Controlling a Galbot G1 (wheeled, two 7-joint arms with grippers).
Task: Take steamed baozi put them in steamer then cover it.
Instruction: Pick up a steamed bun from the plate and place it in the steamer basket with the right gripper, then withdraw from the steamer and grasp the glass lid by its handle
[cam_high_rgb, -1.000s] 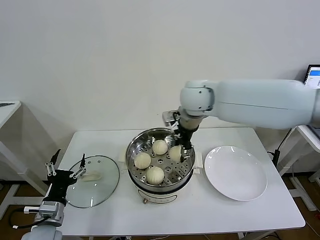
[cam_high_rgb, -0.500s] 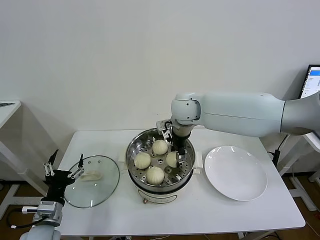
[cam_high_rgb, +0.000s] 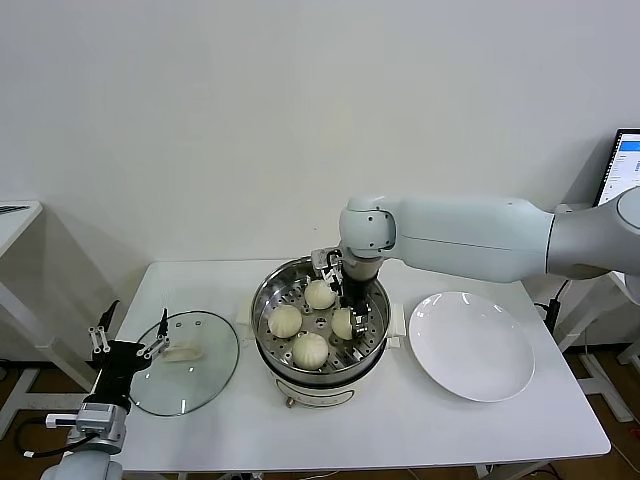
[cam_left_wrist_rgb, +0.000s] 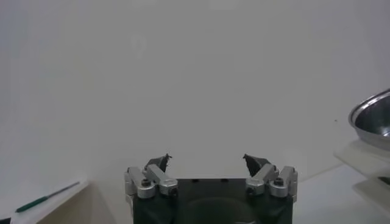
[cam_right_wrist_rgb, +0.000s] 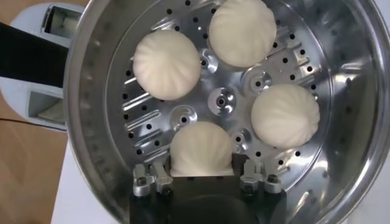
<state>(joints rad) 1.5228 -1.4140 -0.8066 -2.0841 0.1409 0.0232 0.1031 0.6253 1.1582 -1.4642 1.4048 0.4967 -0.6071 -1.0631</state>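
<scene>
The steamer (cam_high_rgb: 266, 300) stands mid-table, a shiny steel pot with a perforated tray (cam_right_wrist_rgb: 222, 97). Several cream-white baozi lie on that tray (cam_high_rgb: 319, 294) (cam_high_rgb: 285, 320) (cam_high_rgb: 310, 350). My right gripper (cam_high_rgb: 352, 318) reaches down inside the pot on its right side. It is open, with its fingers on either side of one baozi (cam_right_wrist_rgb: 201, 146) that rests on the tray. My left gripper (cam_high_rgb: 128, 338) waits open at the table's left edge, empty (cam_left_wrist_rgb: 209, 161), beside the lid.
A round clear glass lid (cam_high_rgb: 190, 372) lies flat on the table left of the steamer. A flat white plate (cam_high_rgb: 470, 345) sits to its right. A monitor's edge (cam_high_rgb: 628, 165) shows at far right.
My right arm lowered the baozi onto the tray, and its fingers have spread apart. The left arm has not moved.
</scene>
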